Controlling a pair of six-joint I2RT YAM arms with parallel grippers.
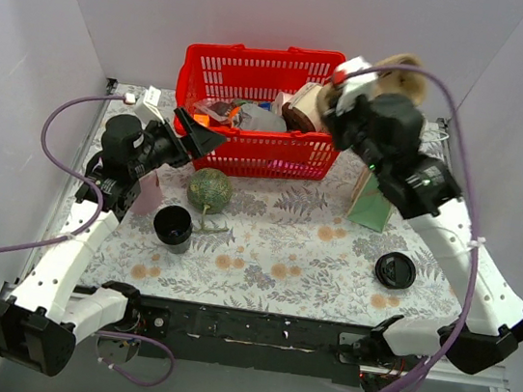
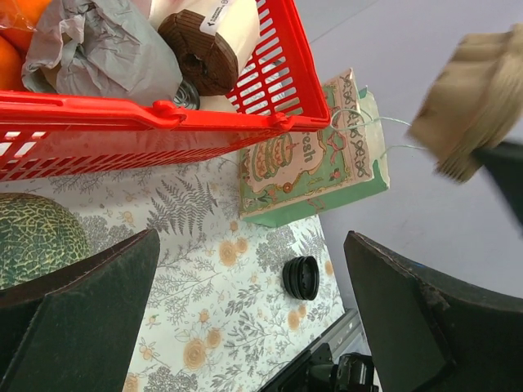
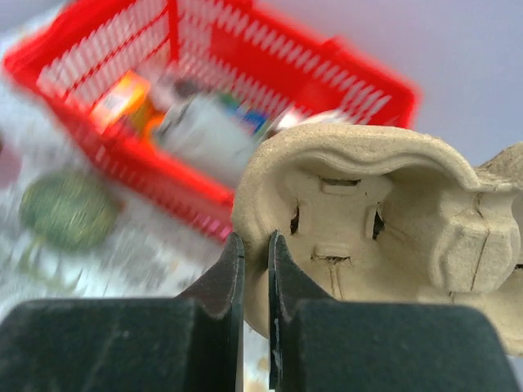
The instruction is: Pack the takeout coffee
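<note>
- Red basket (image 1: 260, 64): crowded; a lowered tray could snag on its rim.
- Cup tray (image 3: 368, 212): pinched by one thin edge in the right gripper (image 3: 255, 269), above the basket's right end. It may swing or slip. The wrist view is blurred.
- Left gripper (image 1: 197, 133): wide, empty, beside the basket.
- Cup (image 1: 172, 227): uncovered on the table, contents unclear; lid (image 1: 394, 270) well apart.

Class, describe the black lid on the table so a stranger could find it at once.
Find the red basket at the back, then the green paper bag by its right end. In front of that bag lies the lid: a flat black disc, unlike the taller black cup further left.
</note>
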